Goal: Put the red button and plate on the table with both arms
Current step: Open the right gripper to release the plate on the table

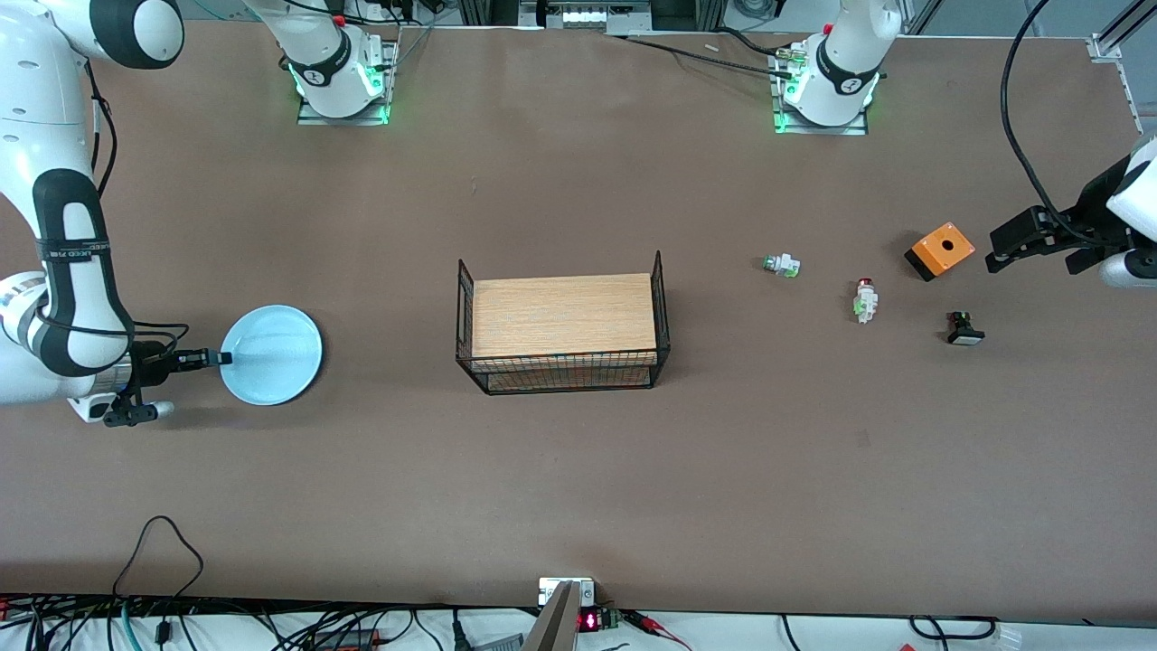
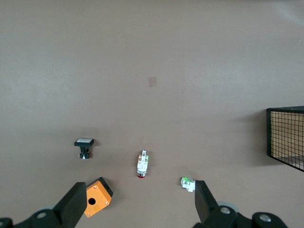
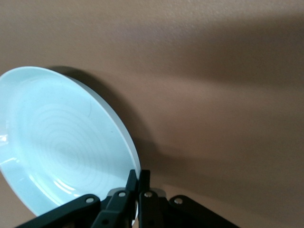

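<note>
The pale-blue plate (image 1: 271, 354) is at the right arm's end of the brown table (image 1: 578, 470). My right gripper (image 1: 221, 358) is shut on its rim, as the right wrist view shows at the plate (image 3: 61, 142) and gripper (image 3: 138, 178); the plate looks tilted there. The red button (image 1: 866, 300) lies on its side on the table toward the left arm's end. My left gripper (image 1: 999, 246) is open and empty, over the table beside the orange box. In the left wrist view the button (image 2: 142, 164) lies ahead of the open gripper (image 2: 138, 192).
A wood-floored black wire basket (image 1: 562, 330) stands mid-table. Around the red button lie a white-green part (image 1: 782, 265), an orange box with a hole (image 1: 940, 250) and a black button with a white face (image 1: 964, 329). Cables run along the table's near edge.
</note>
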